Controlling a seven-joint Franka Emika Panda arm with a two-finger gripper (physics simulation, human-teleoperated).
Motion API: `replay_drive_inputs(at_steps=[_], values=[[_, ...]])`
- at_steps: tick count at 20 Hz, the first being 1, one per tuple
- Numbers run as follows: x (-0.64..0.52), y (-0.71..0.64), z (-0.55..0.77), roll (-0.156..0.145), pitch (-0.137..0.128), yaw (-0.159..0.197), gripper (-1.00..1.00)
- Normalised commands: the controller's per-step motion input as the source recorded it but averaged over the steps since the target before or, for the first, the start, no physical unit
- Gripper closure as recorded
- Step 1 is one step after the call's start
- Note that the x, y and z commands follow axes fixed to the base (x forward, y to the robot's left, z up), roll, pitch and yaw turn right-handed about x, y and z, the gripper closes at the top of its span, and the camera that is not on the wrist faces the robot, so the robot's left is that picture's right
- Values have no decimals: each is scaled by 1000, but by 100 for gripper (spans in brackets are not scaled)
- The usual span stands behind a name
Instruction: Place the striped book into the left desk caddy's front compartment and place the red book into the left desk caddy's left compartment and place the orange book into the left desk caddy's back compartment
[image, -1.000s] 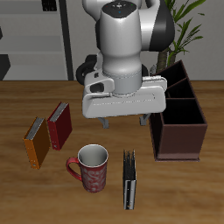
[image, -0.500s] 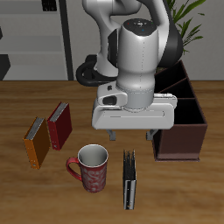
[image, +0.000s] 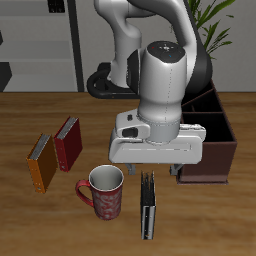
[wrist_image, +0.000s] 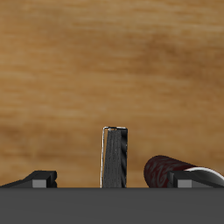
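Observation:
The striped book stands upright near the table's front edge, beside the mug; it also shows in the wrist view. My gripper is open and empty, just above the book's top edge, with its fingertips spread wide on either side of it. The red book and the orange book stand side by side, away from the gripper, beyond the mug. The left desk caddy, dark maroon-brown, stands behind the gripper and is partly hidden by it.
A red patterned mug stands close beside the striped book and shows in the wrist view. A potted plant and shelves stand behind the table.
My gripper has moved down and toward the table's front edge, from beside the caddy to just above the striped book. The books, mug and caddy have not moved.

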Motion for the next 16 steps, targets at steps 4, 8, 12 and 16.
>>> replay_drive_inputs(at_steps=[4, 8, 12, 16], values=[[95, 20, -252, -9, 30, -15, -100], [49, 12, -287, -8, 23, 4, -100], [29, -10, -289, -9, 30, -3, -100], [25, 61, -341, 9, 43, 0, -100]])
